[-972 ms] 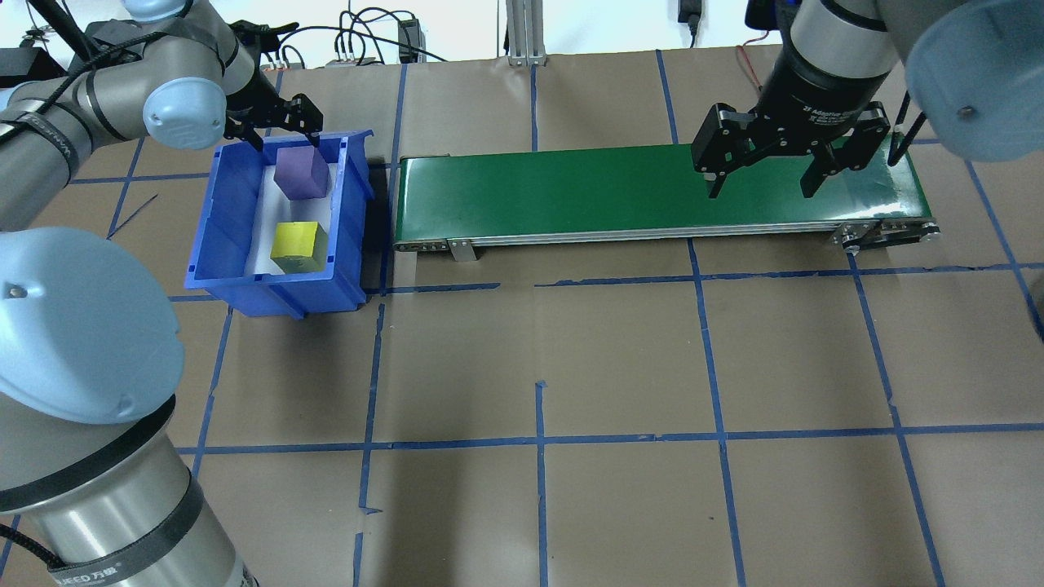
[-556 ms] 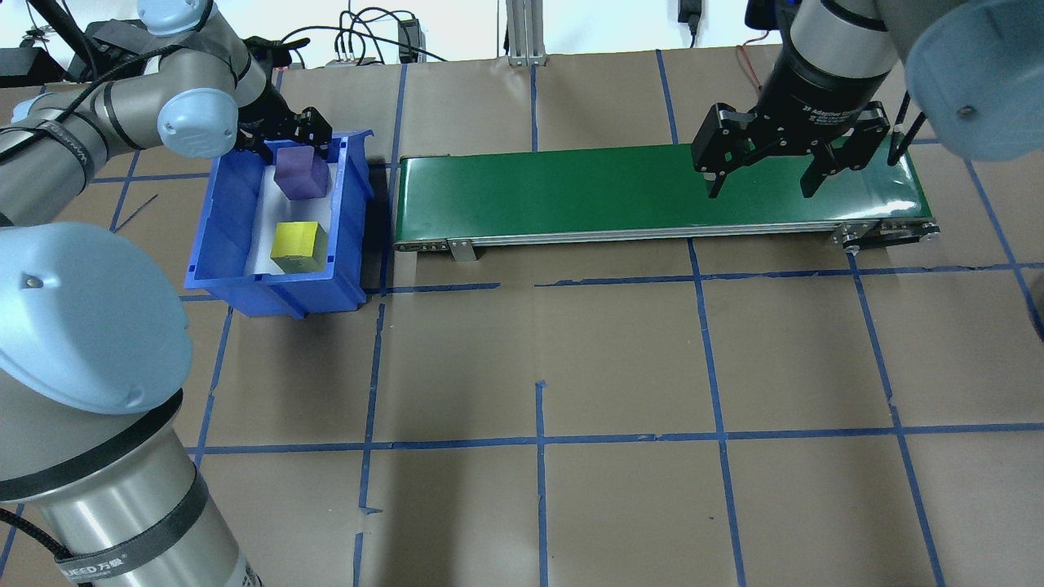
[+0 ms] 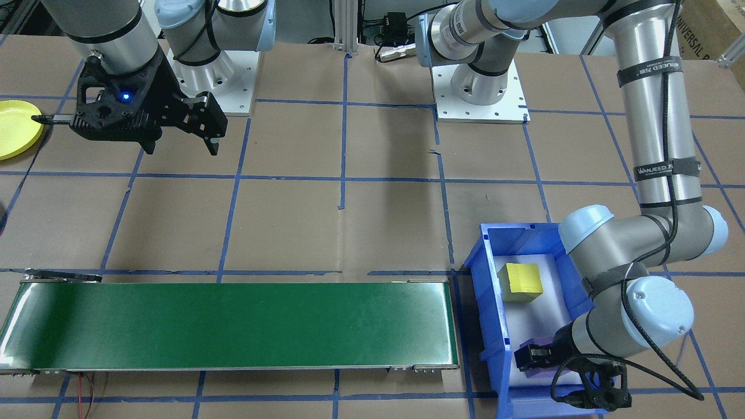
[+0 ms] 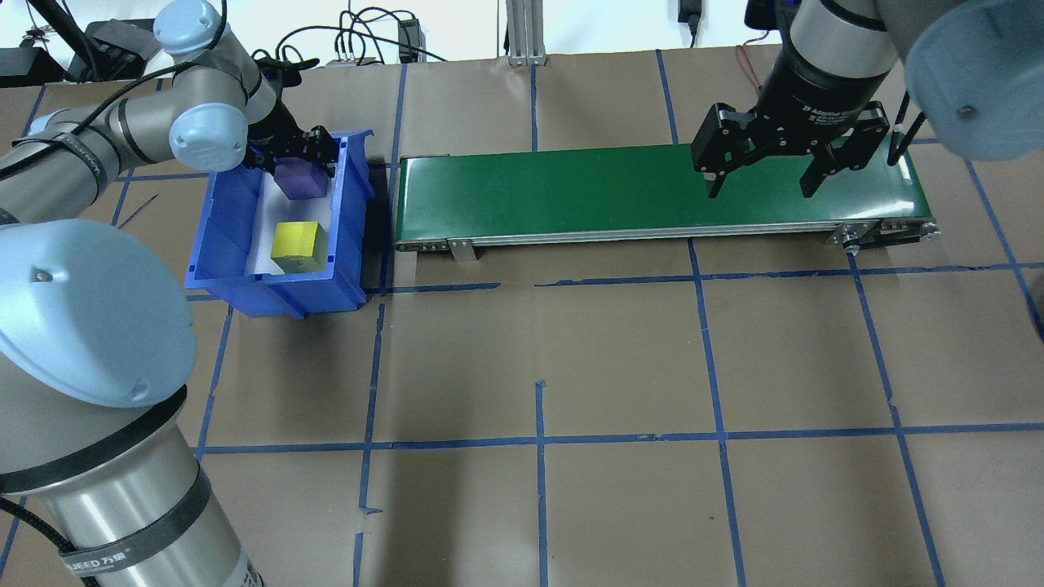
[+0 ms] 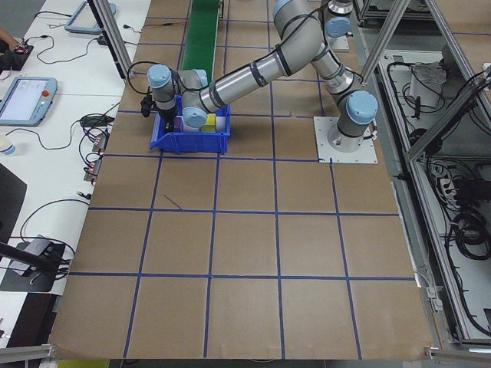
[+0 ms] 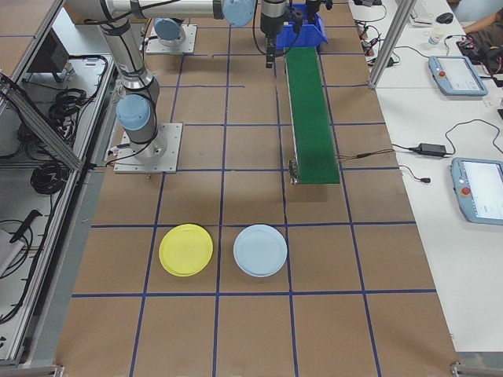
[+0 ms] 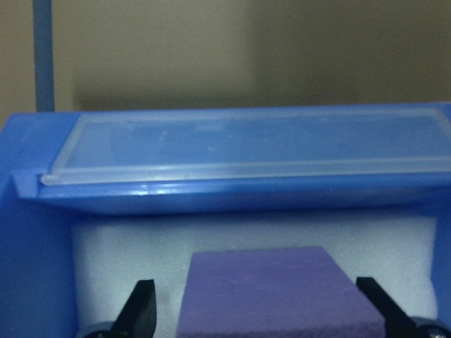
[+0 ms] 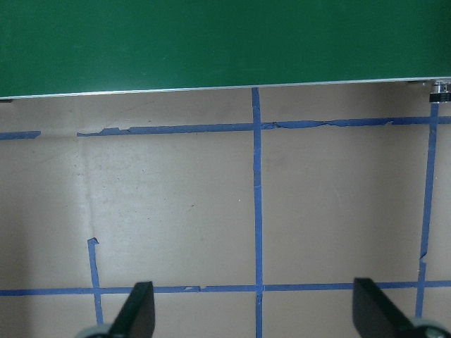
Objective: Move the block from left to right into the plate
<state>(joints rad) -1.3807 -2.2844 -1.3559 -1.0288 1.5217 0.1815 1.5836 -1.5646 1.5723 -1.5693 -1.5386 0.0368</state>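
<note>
Left wrist-mounted view showed the left pincer (image 7: 257,320) spread wide astride the purple block (image 7: 282,292) in the blue bin (image 7: 232,193), fingers beside its flanks, not yet clamped. To do this step well, it should sink lower, centre, then close squarely before lifting clear of the bin wall. Right pincer (image 4: 763,175) hung released and empty beside the belt (image 4: 571,191); the plate (image 6: 185,250) lay on the bench, well apart.

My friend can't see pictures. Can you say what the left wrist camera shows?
A purple block sits between the open left gripper's two black fingertips, inside a blue bin. The bin's floor is white, and brown table shows beyond its far wall.
</note>
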